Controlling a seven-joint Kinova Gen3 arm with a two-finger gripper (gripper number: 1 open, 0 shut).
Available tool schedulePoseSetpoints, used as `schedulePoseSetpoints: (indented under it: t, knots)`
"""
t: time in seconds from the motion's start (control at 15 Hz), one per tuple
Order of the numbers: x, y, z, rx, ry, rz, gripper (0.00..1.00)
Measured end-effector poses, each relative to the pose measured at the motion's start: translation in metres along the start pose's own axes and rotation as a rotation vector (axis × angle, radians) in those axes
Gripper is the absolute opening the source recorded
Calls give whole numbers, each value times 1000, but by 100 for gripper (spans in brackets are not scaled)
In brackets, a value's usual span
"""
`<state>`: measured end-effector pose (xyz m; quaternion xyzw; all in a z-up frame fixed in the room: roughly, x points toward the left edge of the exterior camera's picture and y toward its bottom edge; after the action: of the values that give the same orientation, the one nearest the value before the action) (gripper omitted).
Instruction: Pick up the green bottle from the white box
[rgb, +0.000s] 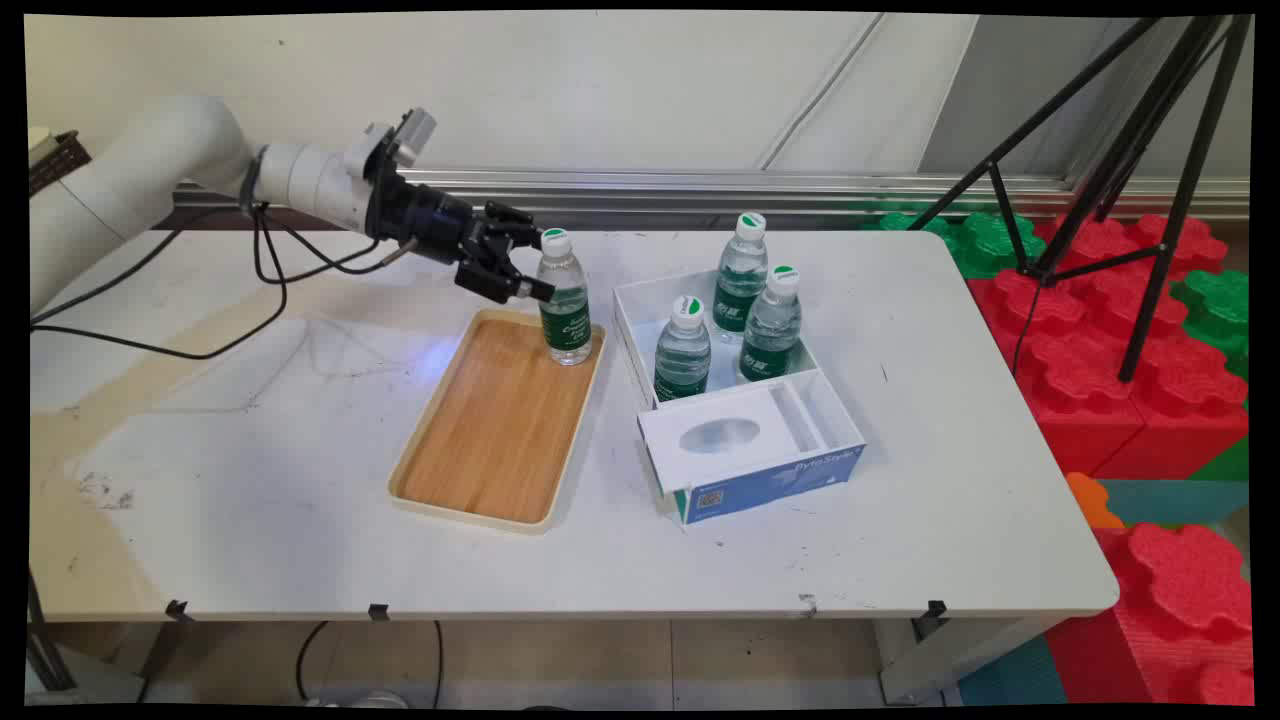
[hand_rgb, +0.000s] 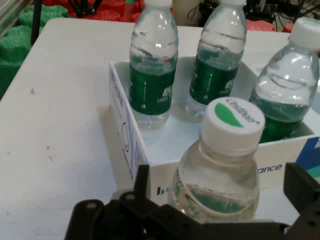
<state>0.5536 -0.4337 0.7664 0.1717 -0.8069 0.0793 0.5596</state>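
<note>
One clear plastic water bottle with a green label and white cap (rgb: 564, 298) stands upright in the far corner of your shallow wooden tray (rgb: 470, 440), between the spread fingers of the black two-finger gripper (rgb: 528, 262), so a sideways nudge could topple it toward the white cardboard box (rgb: 640, 350) just beside it, where three similar bottles (rgb: 740, 275) stand.

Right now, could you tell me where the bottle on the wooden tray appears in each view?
Main view: the tray bottle stands at the tray's far right corner, beside the hand.
Hand view: bottom centre, cap nearest.
Shared landmark: the white box holding three bottles.
</note>
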Motion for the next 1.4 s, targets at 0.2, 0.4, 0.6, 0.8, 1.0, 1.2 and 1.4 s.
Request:
schedulePoseSetpoints:
  t: [0.2,0.4,0.6,0.8,1.0,1.2,1.4]
  knots:
    - [10,0,-5,1,5,2,100]
    - [21,0,-7,3,15,4,100]
    - [33,1,-6,4,27,3,100]
    - [43,1,-5,5,39,1,100]
    - [57,3,3,6,58,-5,100]
    - [66,4,13,9,73,-11,100]
    - [76,3,27,14,89,-19,100]
